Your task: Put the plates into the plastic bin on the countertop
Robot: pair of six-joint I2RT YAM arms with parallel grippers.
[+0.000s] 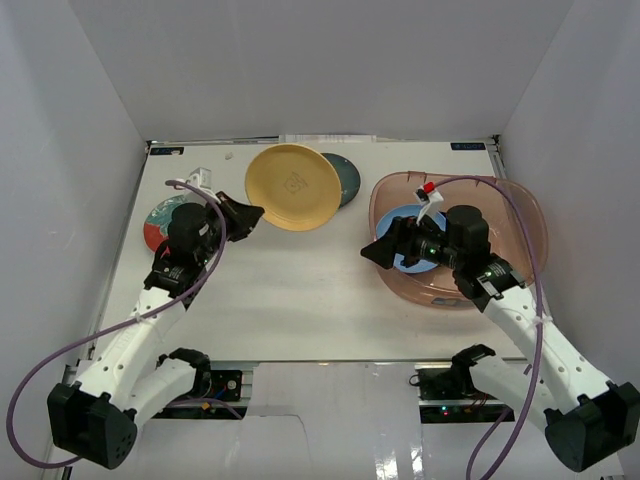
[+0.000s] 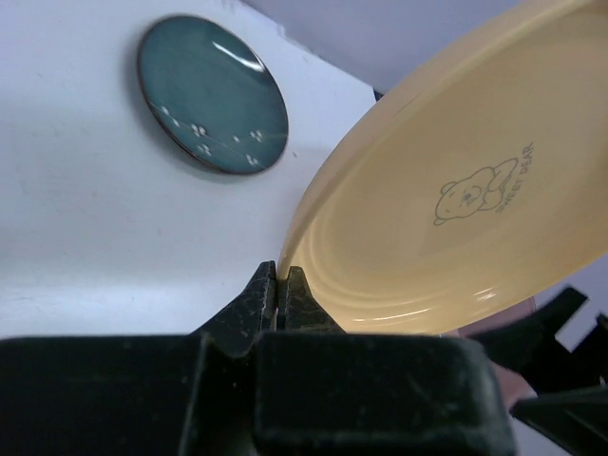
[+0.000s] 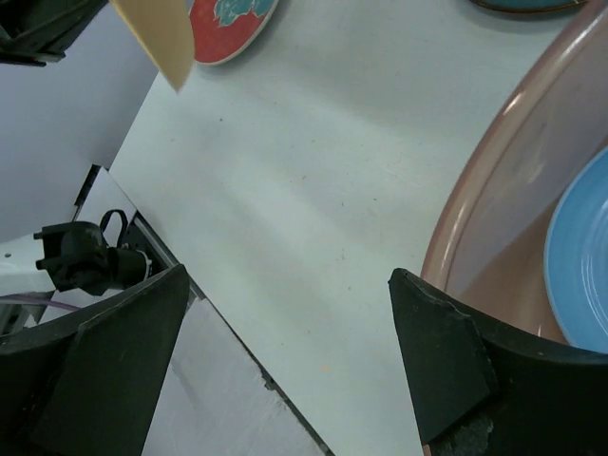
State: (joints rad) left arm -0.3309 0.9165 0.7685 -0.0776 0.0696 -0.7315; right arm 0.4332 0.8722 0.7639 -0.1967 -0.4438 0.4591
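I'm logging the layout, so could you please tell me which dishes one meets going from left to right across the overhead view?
The red-and-teal plate → yellow plate, gripped at its edge by the left claw → dark teal plate → blue plate, lying inside the bin.

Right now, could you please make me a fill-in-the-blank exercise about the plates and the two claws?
1. The left claw is ____ on the yellow plate, at its rim.
2. The plate visible in the plastic bin is coloured ____.
3. The right claw stands ____, holding nothing.
Missing words: shut; blue; open.
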